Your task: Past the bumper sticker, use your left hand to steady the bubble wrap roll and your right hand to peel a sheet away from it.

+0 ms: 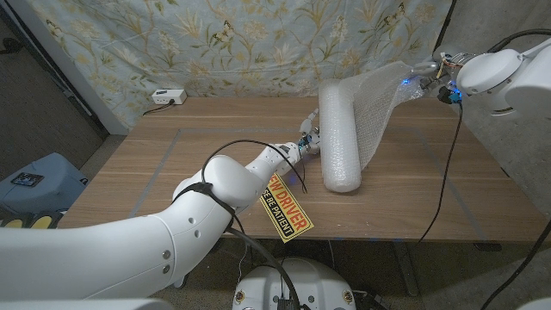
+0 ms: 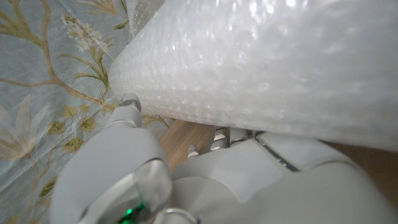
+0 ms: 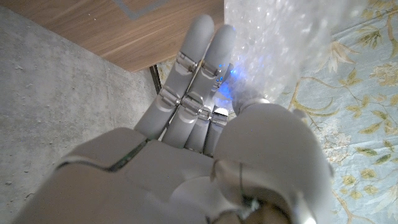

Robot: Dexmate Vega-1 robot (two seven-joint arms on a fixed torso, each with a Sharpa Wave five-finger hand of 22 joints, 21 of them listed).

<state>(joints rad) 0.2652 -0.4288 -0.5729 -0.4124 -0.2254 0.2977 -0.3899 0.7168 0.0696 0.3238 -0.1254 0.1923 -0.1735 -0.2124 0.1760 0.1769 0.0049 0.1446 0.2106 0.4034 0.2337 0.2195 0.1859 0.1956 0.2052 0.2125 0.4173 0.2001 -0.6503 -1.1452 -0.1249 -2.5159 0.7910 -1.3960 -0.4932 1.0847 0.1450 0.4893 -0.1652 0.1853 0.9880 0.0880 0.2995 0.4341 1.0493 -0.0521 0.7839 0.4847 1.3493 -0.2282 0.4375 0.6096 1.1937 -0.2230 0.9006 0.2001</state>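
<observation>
- one wooden table (image 1: pixel 172 164), with a flowered cloth (image 1: pixel 241 34) hanging behind it at 12 o'clock.
- one bubble wrap roll (image 1: pixel 339 138) lying on the table right of centre, its long axis running from 12 to 6 o'clock, just past the bumper sticker.
- one sheet (image 1: pixel 379 103), already unrolled in part, stretching up off the roll toward 2 o'clock, where the right hand lifts it clear of the table.
- two arms, one hand each: the left hand (image 1: pixel 308 140) sits against the roll's 9 o'clock side, its fingers (image 2: pixel 219 138) touching the wrap, steadying rather than clasping it (how firmly it presses i cannot tell).
- the right hand (image 1: pixel 433 73) has the sheet's edge pinched between its thumb and its fingers (image 3: pixel 196 81), which lie close together.
- one bumper sticker (image 1: pixel 286 211), yellow with black lettering, near the table's 6 o'clock edge, partly under the left forearm.
- one white power strip (image 1: pixel 167 96) at the far edge, toward 10 o'clock.
- to do this step well, i judge: keep the left hand braced so the roll cannot turn or slide, and pull the sheet evenly away toward 3 o'clock, without jerking, so it comes off cleanly and doesn't slip the pinch.
</observation>
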